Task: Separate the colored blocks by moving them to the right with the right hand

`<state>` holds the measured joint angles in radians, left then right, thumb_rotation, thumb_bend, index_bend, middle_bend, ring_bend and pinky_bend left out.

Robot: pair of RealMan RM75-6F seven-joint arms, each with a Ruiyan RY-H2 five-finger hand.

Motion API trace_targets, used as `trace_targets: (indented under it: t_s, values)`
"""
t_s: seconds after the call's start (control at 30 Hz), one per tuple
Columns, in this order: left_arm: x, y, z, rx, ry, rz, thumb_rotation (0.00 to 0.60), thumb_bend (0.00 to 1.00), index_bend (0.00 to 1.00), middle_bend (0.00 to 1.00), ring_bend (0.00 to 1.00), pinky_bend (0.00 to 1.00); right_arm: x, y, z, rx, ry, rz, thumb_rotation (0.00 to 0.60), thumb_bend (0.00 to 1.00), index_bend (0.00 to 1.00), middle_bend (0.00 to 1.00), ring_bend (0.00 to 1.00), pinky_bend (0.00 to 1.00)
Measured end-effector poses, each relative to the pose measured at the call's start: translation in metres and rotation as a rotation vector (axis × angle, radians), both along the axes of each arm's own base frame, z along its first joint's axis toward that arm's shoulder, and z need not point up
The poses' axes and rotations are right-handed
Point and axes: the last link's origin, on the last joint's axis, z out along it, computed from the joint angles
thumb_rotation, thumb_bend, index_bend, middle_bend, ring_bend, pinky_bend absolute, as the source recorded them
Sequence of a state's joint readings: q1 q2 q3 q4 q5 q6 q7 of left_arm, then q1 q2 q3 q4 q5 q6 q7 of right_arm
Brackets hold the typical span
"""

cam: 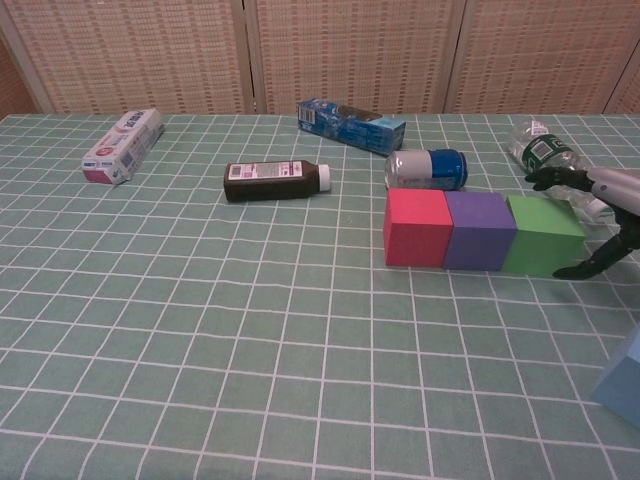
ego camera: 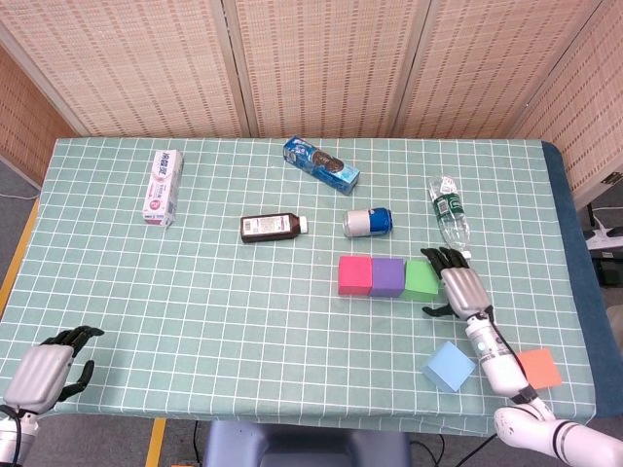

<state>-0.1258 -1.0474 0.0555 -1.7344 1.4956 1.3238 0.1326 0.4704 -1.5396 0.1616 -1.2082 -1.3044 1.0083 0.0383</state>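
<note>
While fingers spread wide, right hand (ego camera: 461,289) brackets green block (ego camera: 420,279); nothing held.

three blocks (ego camera: 387,276) touching in a row; can (ego camera: 367,222) behind them; bottle (ego camera: 274,227) left of can

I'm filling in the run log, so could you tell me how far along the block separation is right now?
Done: the light blue block and orange block lie apart near the right front edge. In hand: the right hand is open beside the green block, not gripping it. Left: green, purple block and pink block remain touching in a row. The left hand rests idle.
</note>
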Motion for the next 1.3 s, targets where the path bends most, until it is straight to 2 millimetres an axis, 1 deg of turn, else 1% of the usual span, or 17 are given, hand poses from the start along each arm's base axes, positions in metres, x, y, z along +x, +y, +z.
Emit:
trace_targets:
  t_s: [0.03, 0.1, 0.17, 0.2, 0.23, 0.27, 0.4, 0.57, 0.83, 0.93, 0.97, 1.0, 1.07, 1.1, 1.2, 1.23, 1.3]
  values:
    - [0.0, 0.0, 0.0, 0.001, -0.001, 0.0, 0.6, 0.53, 0.27, 0.26, 0.28, 0.44, 0.001, -0.001, -0.001, -0.008, -0.004, 0.006, 0.6, 0.01, 0.16, 0.21, 0.07, 0.13]
    - [0.0, 0.0, 0.0, 0.002, 0.0, 0.0, 0.6, 0.53, 0.27, 0.26, 0.28, 0.44, 0.002, -0.003, -0.001, -0.03, -0.014, 0.019, 0.6, 0.01, 0.2, 0.29, 0.15, 0.17]
    - [0.0, 0.0, 0.0, 0.001, 0.0, -0.001, 0.6, 0.53, 0.27, 0.26, 0.28, 0.44, 0.003, -0.004, -0.001, -0.051, -0.027, 0.032, 0.6, 0.03, 0.26, 0.42, 0.29, 0.24]
    - [0.0, 0.0, 0.0, 0.001, 0.0, -0.001, 0.6, 0.53, 0.27, 0.26, 0.28, 0.44, 0.003, -0.005, 0.0, -0.067, -0.03, 0.039, 0.6, 0.04, 0.33, 0.53, 0.41, 0.3]
    - [0.0, 0.0, 0.0, -0.001, 0.001, -0.002, 0.6, 0.53, 0.27, 0.26, 0.28, 0.44, 0.003, -0.005, 0.001, -0.081, -0.034, 0.044, 0.6, 0.05, 0.39, 0.61, 0.49, 0.34]
    - [0.0, 0.0, 0.0, -0.001, 0.001, -0.002, 0.6, 0.53, 0.27, 0.26, 0.28, 0.44, 0.003, -0.005, 0.002, -0.098, -0.037, 0.051, 0.6, 0.06, 0.42, 0.64, 0.52, 0.36]
    - [0.0, 0.0, 0.0, -0.001, 0.001, 0.0, 0.6, 0.53, 0.27, 0.26, 0.28, 0.44, -0.004, -0.004, 0.014, -0.184, -0.021, 0.078, 0.6, 0.06, 0.45, 0.66, 0.53, 0.36]
    - [0.0, 0.0, 0.0, -0.002, 0.002, 0.001, 0.6, 0.53, 0.27, 0.26, 0.28, 0.44, -0.009, 0.003, 0.027, -0.205, -0.009, 0.076, 0.6, 0.06, 0.45, 0.67, 0.53, 0.36]
    - [0.001, -0.001, 0.0, 0.002, -0.002, 0.0, 0.6, 0.53, 0.27, 0.26, 0.28, 0.44, -0.014, 0.034, 0.059, -0.183, 0.096, 0.035, 0.6, 0.06, 0.43, 0.67, 0.53, 0.36]
    - [0.001, -0.001, 0.0, 0.002, -0.002, 0.0, 0.6, 0.53, 0.27, 0.26, 0.28, 0.44, -0.02, 0.048, 0.074, -0.171, 0.186, 0.003, 0.6, 0.06, 0.4, 0.66, 0.46, 0.36]
    - [0.001, -0.001, 0.0, 0.001, -0.002, 0.0, 0.6, 0.53, 0.27, 0.26, 0.28, 0.44, -0.022, 0.052, 0.078, -0.167, 0.215, -0.008, 0.6, 0.06, 0.39, 0.66, 0.43, 0.35]
    - [0.001, -0.001, 0.0, 0.001, -0.002, -0.001, 0.6, 0.53, 0.27, 0.26, 0.28, 0.44, -0.026, 0.058, 0.084, -0.161, 0.249, -0.027, 0.6, 0.06, 0.35, 0.63, 0.36, 0.33]
    - [0.001, 0.0, -0.001, -0.003, 0.0, 0.0, 0.6, 0.53, 0.27, 0.26, 0.28, 0.44, -0.031, 0.065, 0.092, -0.148, 0.286, -0.061, 0.6, 0.06, 0.29, 0.51, 0.24, 0.26]
    - [0.001, 0.0, -0.001, -0.005, 0.0, 0.0, 0.6, 0.53, 0.27, 0.26, 0.28, 0.44, -0.034, 0.068, 0.095, -0.136, 0.299, -0.083, 0.6, 0.06, 0.28, 0.46, 0.21, 0.24]
    - [0.001, 0.0, -0.002, -0.01, 0.001, -0.001, 0.6, 0.53, 0.27, 0.26, 0.28, 0.44, -0.039, 0.071, 0.096, -0.102, 0.308, -0.117, 0.6, 0.06, 0.2, 0.26, 0.05, 0.13]
    - [0.001, 0.0, -0.002, -0.009, 0.002, -0.001, 0.6, 0.53, 0.27, 0.26, 0.28, 0.44, -0.04, 0.072, 0.096, -0.091, 0.309, -0.122, 0.6, 0.06, 0.18, 0.2, 0.02, 0.11]
    - [0.001, 0.0, -0.002, -0.008, 0.001, 0.002, 0.6, 0.53, 0.27, 0.26, 0.28, 0.44, -0.041, 0.072, 0.095, -0.069, 0.308, -0.129, 0.6, 0.06, 0.13, 0.1, 0.0, 0.08]
